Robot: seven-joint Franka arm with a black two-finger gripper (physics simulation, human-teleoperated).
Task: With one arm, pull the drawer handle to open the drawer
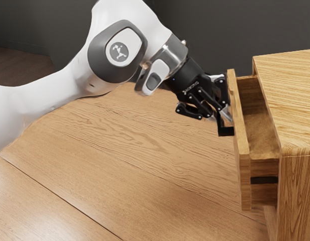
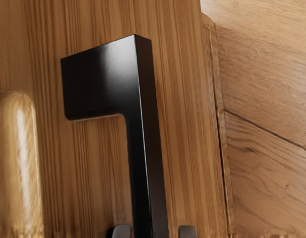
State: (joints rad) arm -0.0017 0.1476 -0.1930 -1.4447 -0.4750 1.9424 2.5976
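Gripper: my black two-finger gripper [image 1: 224, 118] sits at the face of the drawer, reaching in from the exterior view's left.
Jaws: clenched on the black angular metal drawer handle [image 1: 225, 130]. In the wrist view a fingertip [image 2: 120, 231] stands on each side of the handle's bar [image 2: 143, 148], which I read as a firm pinch.
Task's thing: the light oak drawer [image 1: 240, 150] stands part way out of the oak cabinet [image 1: 290, 100], with its inside floor showing behind the front panel.
Step in hand: I judge this to be mid-pull, with more travel left on the slide.
How to do it well: I would draw straight back along the drawer's run, toward the exterior view's left, at the same height and with no twist at the wrist.
Grip care: the hold is low on the bar, near one end, so a sideways tug could rack the drawer or let the bar slip out.
Pace: slow and even, so the pinch holds.
Clearance: the wooden plank surface [image 1: 119, 165] below the arm gives room to retreat.
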